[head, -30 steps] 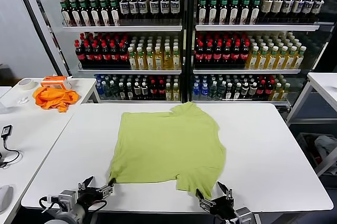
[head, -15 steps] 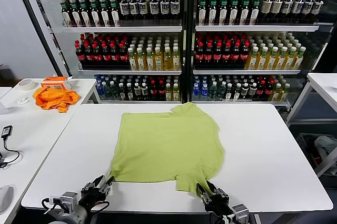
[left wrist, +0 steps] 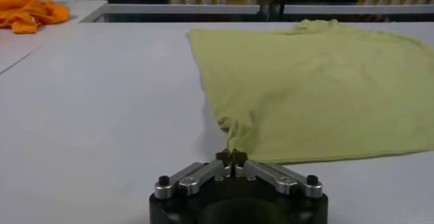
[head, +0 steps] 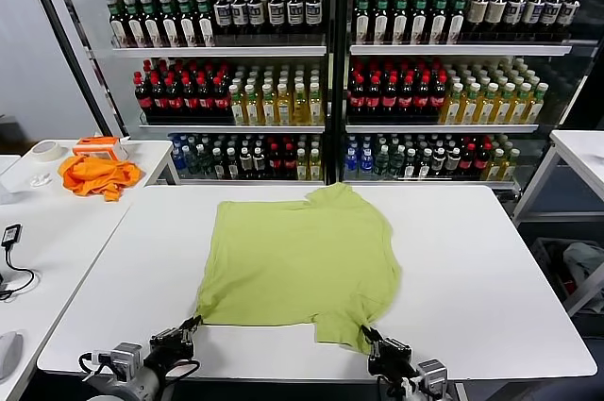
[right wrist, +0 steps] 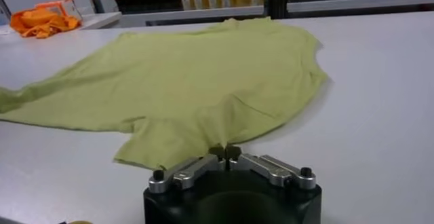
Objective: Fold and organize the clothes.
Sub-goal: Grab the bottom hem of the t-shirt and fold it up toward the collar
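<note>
The left gripper [head: 191, 327] is being shown clamped on the near left corner of the T-shirt [head: 302, 264], where a second earlier its fingers were being held spread just short of that hem. The right gripper [head: 372, 340] is likewise being shown closed on the near right corner of the T-shirt, on the flap that hangs closest to the table's [head: 491, 269] front edge; it too was being held apart from the cloth a second ago. In the left wrist view the fabric is being drawn into a small pucker at the pinched tips [left wrist: 231, 156]; in the right wrist view the hem is being met by the closed tips [right wrist: 224, 152]. The T-shirt itself is being left flat at the table's middle, collar toward the right. Both grasps appearing secured, a lift of the near edge toward the far edge is judged to be the step being prepared. An orange cloth [head: 94, 175] is lying on a side table, well apart from the T-shirt.
</note>
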Available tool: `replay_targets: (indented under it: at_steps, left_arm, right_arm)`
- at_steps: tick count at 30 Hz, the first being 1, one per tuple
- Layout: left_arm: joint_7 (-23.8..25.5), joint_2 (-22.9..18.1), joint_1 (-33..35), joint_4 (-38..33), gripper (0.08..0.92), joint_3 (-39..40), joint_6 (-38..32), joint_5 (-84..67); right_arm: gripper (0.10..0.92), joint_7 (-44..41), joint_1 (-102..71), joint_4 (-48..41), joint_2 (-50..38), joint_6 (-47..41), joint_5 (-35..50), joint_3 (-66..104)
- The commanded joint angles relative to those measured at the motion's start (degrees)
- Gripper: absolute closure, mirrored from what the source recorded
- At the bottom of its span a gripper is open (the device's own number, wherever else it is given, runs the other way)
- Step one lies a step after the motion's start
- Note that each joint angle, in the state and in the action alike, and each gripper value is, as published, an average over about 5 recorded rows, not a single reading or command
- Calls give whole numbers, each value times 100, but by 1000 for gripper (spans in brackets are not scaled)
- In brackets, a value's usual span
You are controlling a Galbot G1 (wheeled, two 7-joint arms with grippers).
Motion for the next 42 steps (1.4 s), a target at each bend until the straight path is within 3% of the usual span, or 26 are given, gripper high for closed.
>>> replay_targets:
  at_steps: [1,23,42]
  left_arm:
    - [185,161,-160,-202,917,-107,-266,-115]
    - [484,322,-2022,1101,917,526,-236,-830]
    - [761,225,-3280,2165,917,1404,-265,-800]
  right_arm:
    - [920,-65,622,131,-160,-58,360,159]
    - [920,-10,2921,-1665,144,-364,569,-698]
    - [920,20,2854,-2086,381,-364,355,-726]
